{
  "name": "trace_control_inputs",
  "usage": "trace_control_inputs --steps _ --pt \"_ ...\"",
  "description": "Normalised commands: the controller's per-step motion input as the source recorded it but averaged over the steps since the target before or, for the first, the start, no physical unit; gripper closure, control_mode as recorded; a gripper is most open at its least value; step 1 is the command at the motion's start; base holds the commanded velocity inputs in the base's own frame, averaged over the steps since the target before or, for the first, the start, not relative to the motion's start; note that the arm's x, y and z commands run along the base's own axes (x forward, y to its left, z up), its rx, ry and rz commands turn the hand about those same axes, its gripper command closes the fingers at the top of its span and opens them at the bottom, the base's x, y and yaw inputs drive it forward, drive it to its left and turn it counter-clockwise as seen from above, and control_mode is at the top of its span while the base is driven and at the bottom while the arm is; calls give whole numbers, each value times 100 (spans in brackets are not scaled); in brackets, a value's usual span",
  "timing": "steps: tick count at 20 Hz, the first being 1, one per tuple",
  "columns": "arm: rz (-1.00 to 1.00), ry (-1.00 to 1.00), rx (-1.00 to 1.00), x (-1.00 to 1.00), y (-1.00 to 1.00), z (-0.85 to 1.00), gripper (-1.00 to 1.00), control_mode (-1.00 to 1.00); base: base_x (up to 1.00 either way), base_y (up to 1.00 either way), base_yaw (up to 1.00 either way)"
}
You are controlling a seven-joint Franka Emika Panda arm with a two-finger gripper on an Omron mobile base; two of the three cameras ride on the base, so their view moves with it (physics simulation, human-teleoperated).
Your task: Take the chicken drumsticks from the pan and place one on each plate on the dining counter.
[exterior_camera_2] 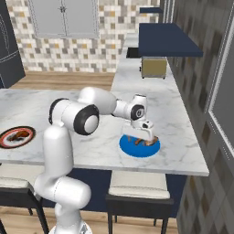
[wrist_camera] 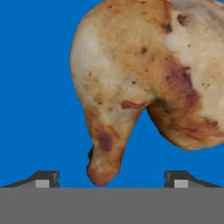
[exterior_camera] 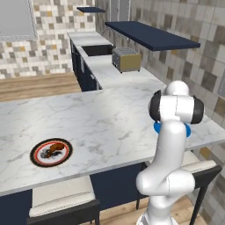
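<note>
Far off to the gripper's left on the large white marble dining counter with grey veins [exterior_camera: 110, 118]: round plate with dark red-black rim and white patterned centre [exterior_camera: 39, 161], already carrying a small reddish-orange-brown chicken drumstick [exterior_camera: 54, 149], well apart from the working end

Directly beneath the two-finger gripper [exterior_camera_2: 147, 135]: flat round bright blue plate [exterior_camera_2: 129, 147] near the counter's front edge, with a paler tan, lumpy chicken drumstick [wrist_camera: 144, 83] lying on it, narrow bone end pointing back between the finger tips

Jaws spread wide, dark tips standing well out to either side of the meat in the hand view, nothing gripped; drumstick apparently resting on the plate rather than hanging from the hand

Judged from this, both plates served and only a clean retreat left

Risks from here: lifting away at a slant could catch a finger tip on the bone end and drag or roll the drumstick toward the plate rim; sticky contact with one pad could carry the piece up briefly and drop it off-centre; a sideways sweep while low could nudge the plate toward the counter edge just below it; safest bet a straight rise before any swing

Further right of the gripper: bare marble only
</note>
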Motion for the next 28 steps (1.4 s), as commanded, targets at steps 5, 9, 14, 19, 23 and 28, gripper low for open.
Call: trace_control_inputs --steps 5,9,14,19,23,28 --pt "-1 -5 0 -11 15 62 -100 -100 0 0 0" --pt "0 -2 0 -63 9 61 -100 -100 0 0 0" --pt "0 -11 -1 -97 13 21 -100 -100 0 0 0" --pt "0 -20 -1 -99 18 17 -100 -100 0 0 0" --pt "0 -26 -7 -93 33 17 -100 -100 0 0 0" --pt "0 -7 -24 -75 44 23 -100 -100 0 0 0"
